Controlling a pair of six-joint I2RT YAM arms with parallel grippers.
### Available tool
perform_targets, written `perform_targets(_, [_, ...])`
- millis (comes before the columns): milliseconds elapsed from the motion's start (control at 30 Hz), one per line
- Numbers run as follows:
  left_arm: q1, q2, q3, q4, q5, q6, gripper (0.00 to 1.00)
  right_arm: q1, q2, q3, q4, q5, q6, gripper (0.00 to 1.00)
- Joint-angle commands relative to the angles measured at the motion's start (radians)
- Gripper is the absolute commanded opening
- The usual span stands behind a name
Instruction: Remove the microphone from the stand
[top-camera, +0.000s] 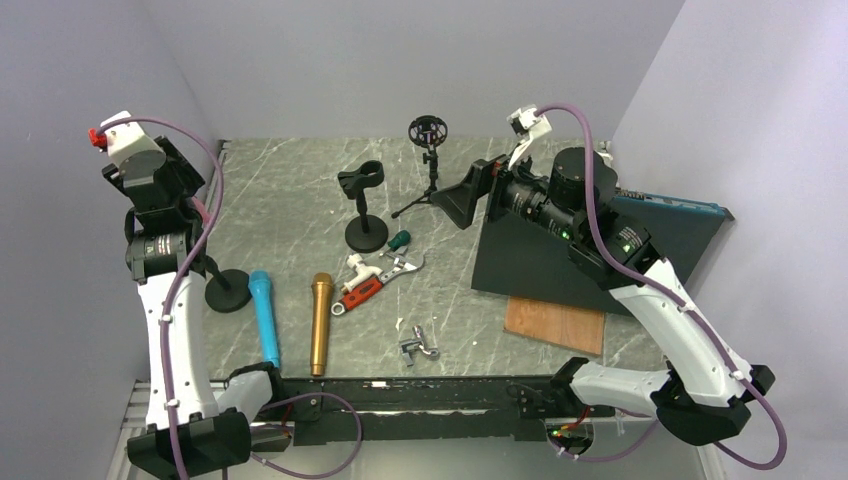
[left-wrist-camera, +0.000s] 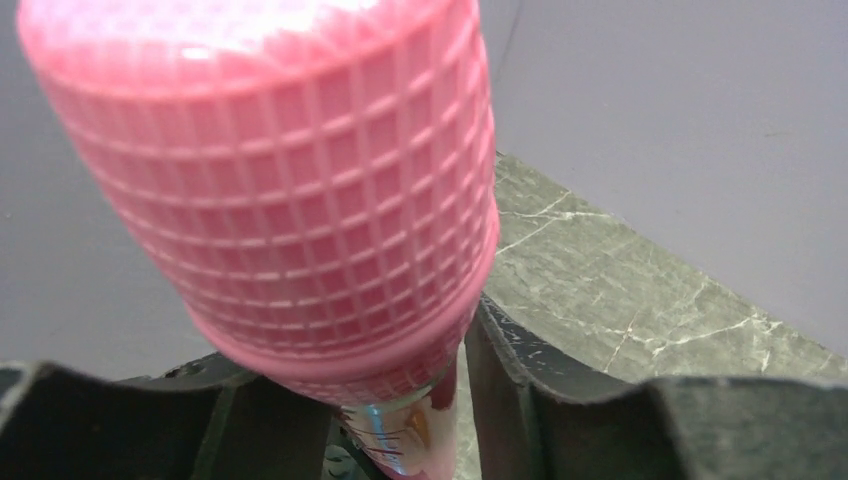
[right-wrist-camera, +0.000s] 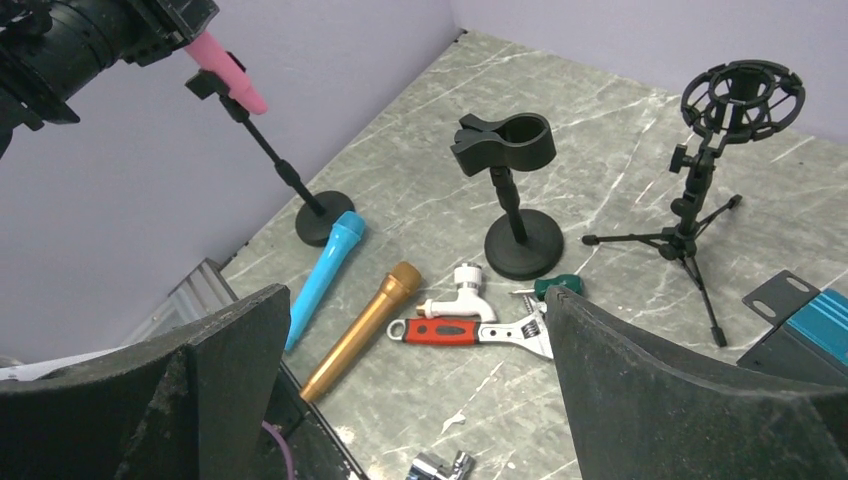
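A pink microphone (left-wrist-camera: 270, 170) with a mesh head sits in the clip of a black stand (right-wrist-camera: 285, 170) at the far left, its round base (top-camera: 228, 292) on the table. My left gripper (left-wrist-camera: 400, 400) is closed around the handle just under the head, one finger (left-wrist-camera: 560, 400) on each side. In the right wrist view the pink handle (right-wrist-camera: 228, 72) sticks out of that gripper, still in the clip. My right gripper (right-wrist-camera: 415, 330) is open and empty, held high over the middle right of the table (top-camera: 465, 200).
A blue microphone (top-camera: 265, 318) and a gold microphone (top-camera: 320, 323) lie flat near the front. An empty clip stand (top-camera: 364, 205), a shock-mount tripod (top-camera: 428, 150), a red-handled wrench (top-camera: 375, 283), a white tap (top-camera: 362, 268), a metal fitting (top-camera: 420, 345) and a black board (top-camera: 560, 250) are around.
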Motion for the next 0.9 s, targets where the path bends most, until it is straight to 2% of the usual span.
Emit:
perform_targets(0, [0.005,0.010,0.022,0.078,0.072,0.053,0.47,0.007,-0.040,0.012,0.004,0.044,-0.046,1.00])
perform_targets(100, [0.005,0.035,0.059,0.067,0.111,0.035,0.34,0.008,-0.042,0.012,0.006,0.057,-0.053,1.00])
perform_targets(300, [0.005,0.083,0.122,0.081,0.176,0.003,0.16,0.008,-0.039,0.011,0.010,0.063,-0.059,1.00])
perform_targets(400, [0.005,0.092,0.140,0.094,0.210,-0.026,0.03,0.008,-0.034,0.007,0.013,0.063,-0.057,1.00])
perform_targets(667, [0.005,0.153,0.174,0.219,0.352,-0.111,0.00,0.007,-0.016,0.019,0.015,0.057,-0.053,1.00])
perform_targets(867, [-0.002,0.222,0.221,0.277,0.367,-0.206,0.00,0.008,-0.015,0.018,0.014,0.061,-0.051,1.00])
